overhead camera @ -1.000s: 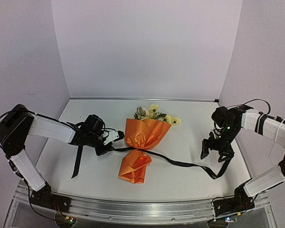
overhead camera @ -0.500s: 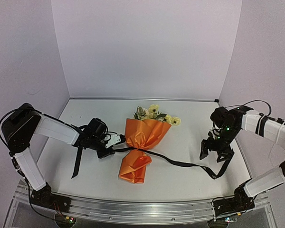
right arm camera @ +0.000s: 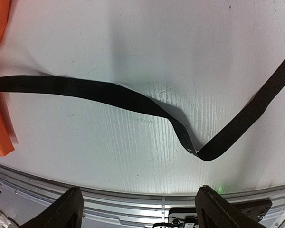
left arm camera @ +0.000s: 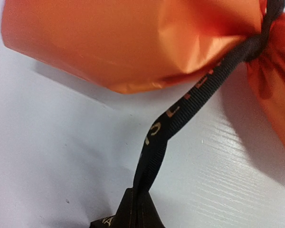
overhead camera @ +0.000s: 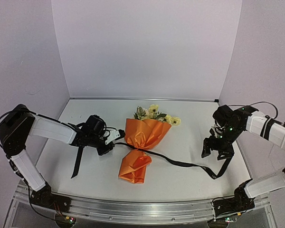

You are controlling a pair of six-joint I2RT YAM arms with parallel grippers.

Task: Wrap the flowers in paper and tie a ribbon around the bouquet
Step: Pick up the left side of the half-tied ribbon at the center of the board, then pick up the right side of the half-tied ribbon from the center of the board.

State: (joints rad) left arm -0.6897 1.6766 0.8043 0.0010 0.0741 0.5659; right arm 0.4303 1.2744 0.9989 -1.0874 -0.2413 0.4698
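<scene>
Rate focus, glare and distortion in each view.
Top view: even light, table edge bowed by the wide lens, bouquet small but clear. Left wrist: sheen on the paper, ribbon weave sharp. Right wrist: ribbon sharp, soft shadow beneath it.

Paper [overhead camera: 143, 134]: bright orange, plain, glossy. Ribbon [left arm camera: 180, 111]: black, fine weave, lettering apparently tan or dull orange. Flowers [overhead camera: 154, 110]: pale yellow, green leaves. Table [overhead camera: 190, 135]: white, faint ridged grain

paper [left arm camera: 133, 42]: thin, smooth, glossy sheet, softly creased
ribbon [left arm camera: 180, 114]: woven cloth, matt, fine ribbed weave
table [right arm camera: 180, 47]: white, matt, faint fine ridging
rail [right arm camera: 133, 202]: bare metal, dull sheen
fingers [right arm camera: 69, 211]: matt black plastic
</scene>
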